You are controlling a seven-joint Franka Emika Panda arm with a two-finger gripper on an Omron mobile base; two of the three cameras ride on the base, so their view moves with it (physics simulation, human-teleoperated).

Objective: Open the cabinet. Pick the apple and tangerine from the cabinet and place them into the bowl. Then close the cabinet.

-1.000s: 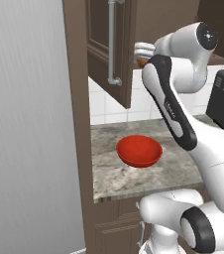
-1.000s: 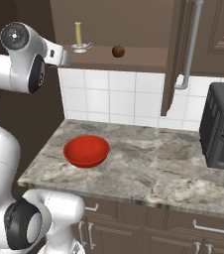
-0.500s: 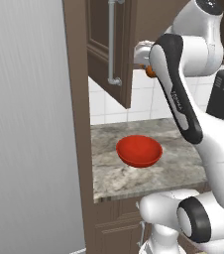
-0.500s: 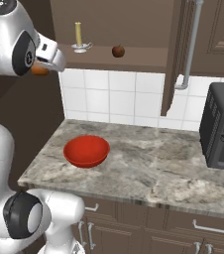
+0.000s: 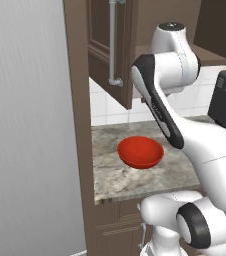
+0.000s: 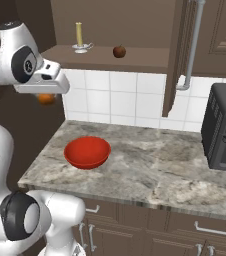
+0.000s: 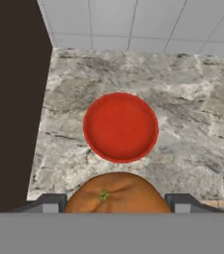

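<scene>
I have the tangerine (image 7: 115,193) clamped in the gripper (image 7: 115,201), one dark finger (image 7: 44,202) on each side of it, its little green stem scar facing the hand camera. In the right base view the tangerine (image 6: 46,98) hangs just under the white hand, up in the air to the left of the tiled wall, well above the counter (image 6: 155,165). Looking down along the hand, I see the bowl (image 7: 120,127) below and a little ahead on the marbled counter, near its left edge and the dark side panel. The bowl has nothing in it. The cabinet (image 6: 177,55) stands open, its door swung out with the long silver handle (image 6: 195,45) showing. The apple (image 6: 119,51) sits on the shelf, with a candle (image 6: 80,39) in a holder to its left. A black oven (image 6: 225,127) stands at the counter's right end.
</scene>
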